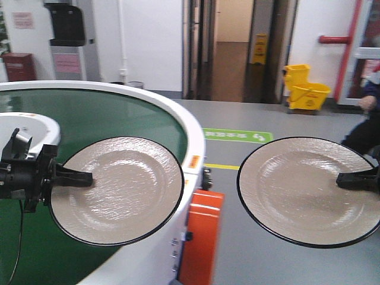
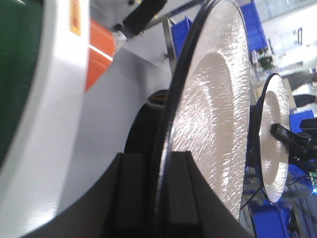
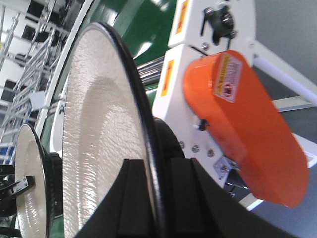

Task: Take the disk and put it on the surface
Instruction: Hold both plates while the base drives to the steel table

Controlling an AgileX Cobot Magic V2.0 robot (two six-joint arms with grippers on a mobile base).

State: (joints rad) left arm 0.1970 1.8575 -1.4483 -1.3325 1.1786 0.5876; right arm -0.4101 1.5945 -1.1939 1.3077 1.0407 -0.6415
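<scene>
Two beige disks with black rims hang in the air, each pinched at its edge. In the front view my left gripper [image 1: 89,177] is shut on the left disk [image 1: 119,190], which hovers over the green conveyor's white rim. My right gripper [image 1: 339,180] is shut on the right disk [image 1: 309,190], above the grey floor. The left wrist view shows my left gripper [image 2: 159,154] clamping the rim of its disk [image 2: 213,99], with the other disk [image 2: 276,139] beyond. In the right wrist view my right gripper [image 3: 157,161] clamps its disk [image 3: 94,124]. The surface is in view.
The green ring conveyor [image 1: 107,113] with its white rim [image 1: 178,119] fills the left. An orange housing [image 1: 199,237] juts from its side between the disks. A yellow mop bucket [image 1: 306,89] stands at the back right, and a person [image 1: 365,119] is at the right edge.
</scene>
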